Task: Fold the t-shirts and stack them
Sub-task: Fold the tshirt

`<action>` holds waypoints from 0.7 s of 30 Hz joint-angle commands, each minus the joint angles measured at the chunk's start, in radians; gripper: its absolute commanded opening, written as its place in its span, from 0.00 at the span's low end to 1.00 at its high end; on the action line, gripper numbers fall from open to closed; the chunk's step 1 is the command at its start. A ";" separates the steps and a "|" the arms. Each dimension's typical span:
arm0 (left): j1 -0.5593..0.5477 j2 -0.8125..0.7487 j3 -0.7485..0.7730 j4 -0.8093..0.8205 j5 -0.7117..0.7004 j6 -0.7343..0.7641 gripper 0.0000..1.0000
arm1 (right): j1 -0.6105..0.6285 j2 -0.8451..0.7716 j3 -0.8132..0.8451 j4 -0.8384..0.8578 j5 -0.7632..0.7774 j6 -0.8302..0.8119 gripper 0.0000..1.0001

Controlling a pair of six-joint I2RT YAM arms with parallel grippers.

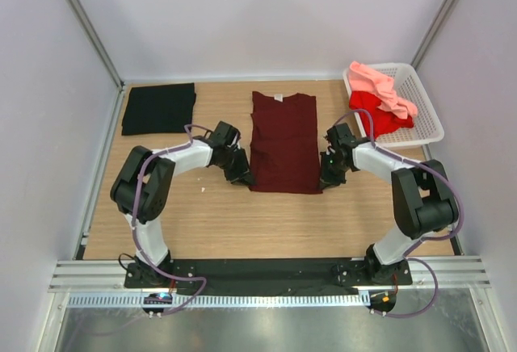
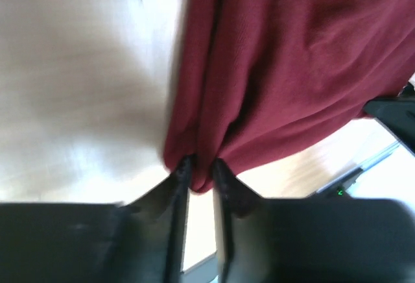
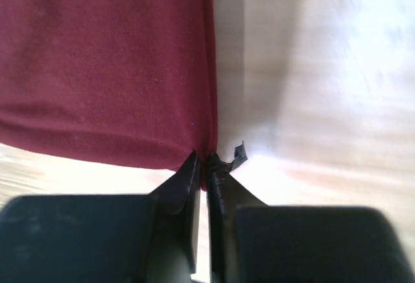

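A dark maroon t-shirt (image 1: 283, 142) lies lengthwise in the middle of the table, sleeves folded in, its white neck label at the far end. My left gripper (image 1: 240, 176) is shut on the shirt's near left corner; a bunch of maroon cloth (image 2: 201, 172) sits between the fingers. My right gripper (image 1: 326, 181) pinches the near right corner (image 3: 206, 159) in the same way. A folded black t-shirt (image 1: 159, 108) lies at the back left. A bright red t-shirt (image 1: 380, 114) and a salmon pink one (image 1: 381, 87) lie crumpled in the basket.
The white lattice basket (image 1: 424, 102) stands at the back right against the wall. Metal frame posts rise at both back corners. A rail runs along the table's near edge by the arm bases.
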 commanded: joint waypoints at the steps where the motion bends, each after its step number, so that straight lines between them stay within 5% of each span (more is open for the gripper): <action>1: -0.002 -0.100 -0.019 -0.066 -0.043 -0.065 0.30 | 0.001 -0.094 -0.026 -0.076 0.074 0.009 0.19; 2: 0.000 -0.111 -0.004 -0.084 -0.060 -0.063 0.39 | 0.001 -0.106 -0.026 -0.085 0.077 0.009 0.21; 7: 0.006 -0.081 0.194 -0.230 -0.200 0.092 0.44 | -0.001 -0.186 0.012 -0.154 0.088 0.028 0.36; 14: 0.020 0.073 0.407 -0.241 -0.143 0.323 0.36 | 0.015 -0.261 0.046 -0.118 -0.002 0.071 0.32; 21: 0.023 0.185 0.524 -0.276 -0.134 0.438 0.35 | 0.165 -0.211 0.125 -0.027 0.007 0.115 0.27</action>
